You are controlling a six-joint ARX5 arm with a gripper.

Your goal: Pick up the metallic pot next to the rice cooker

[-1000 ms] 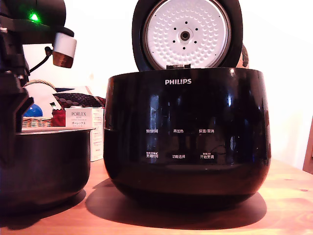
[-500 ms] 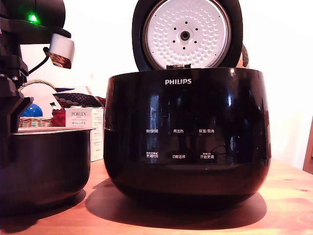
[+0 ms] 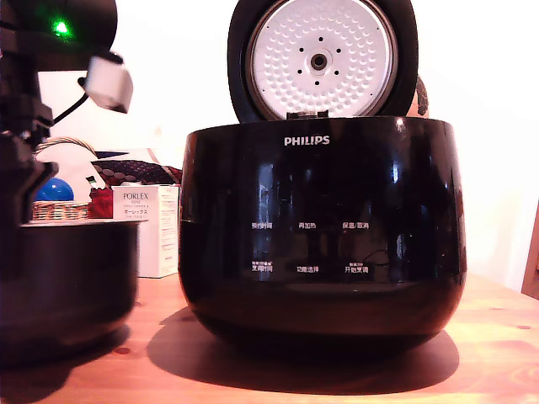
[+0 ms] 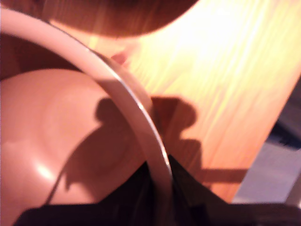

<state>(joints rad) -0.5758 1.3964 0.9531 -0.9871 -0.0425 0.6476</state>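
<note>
At the exterior view's far left, your gripper (image 4: 160, 188) was clamped on the metallic pot (image 3: 67, 278), its two dark fingers (image 4: 188, 188) closed onto the thin rim, one inside and one outside. The pot was at the left edge of the wooden table (image 3: 488, 337). To its right stood the rice cooker (image 3: 320, 227), lid raised.

1. The exterior view is backlit: the white wall (image 3: 497, 101) is blown out.
2. Window glints streak the rice cooker (image 3: 320, 227), whose shadow falls toward 6 o'clock.
3. The wrist view is soft and orange-tinted, with glare on the counter (image 4: 221, 61) at 1 o'clock.
</note>
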